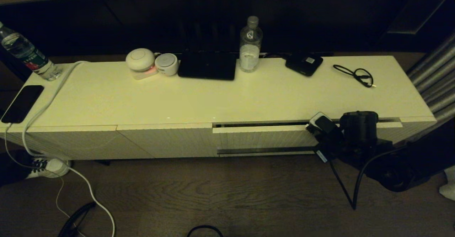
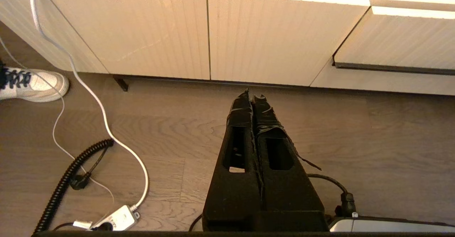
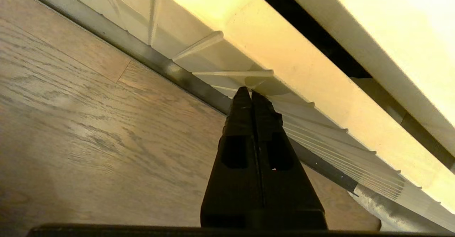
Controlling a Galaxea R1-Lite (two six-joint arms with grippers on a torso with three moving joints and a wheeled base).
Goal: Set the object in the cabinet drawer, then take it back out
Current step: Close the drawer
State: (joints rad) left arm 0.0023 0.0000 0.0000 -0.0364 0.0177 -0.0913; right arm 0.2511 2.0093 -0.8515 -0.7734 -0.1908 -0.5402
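The object (image 1: 207, 66), a black oblong bundle, lies at the back of the cabinet top next to a clear bottle (image 1: 250, 45). The cabinet drawer (image 1: 263, 137) at the right stands pulled out a little, with a dark gap along its top. Its dark handle strip (image 1: 263, 151) runs along the bottom. My right arm (image 1: 359, 126) is at the drawer's right end. My right gripper (image 3: 249, 93) is shut and empty, tips at the ribbed drawer front (image 3: 320, 98) just above the strip (image 3: 192, 84). My left gripper (image 2: 251, 96) is shut and empty, low over the floor before the cabinet.
On the cabinet top lie a flat black device (image 1: 304, 63), a thin black cable (image 1: 355, 75), two white round gadgets (image 1: 151, 63), a phone (image 1: 22, 103) and a bottle (image 1: 25, 53). A white cable (image 1: 42, 112) hangs to the wooden floor. A shoe (image 1: 49, 166) stands at the left.
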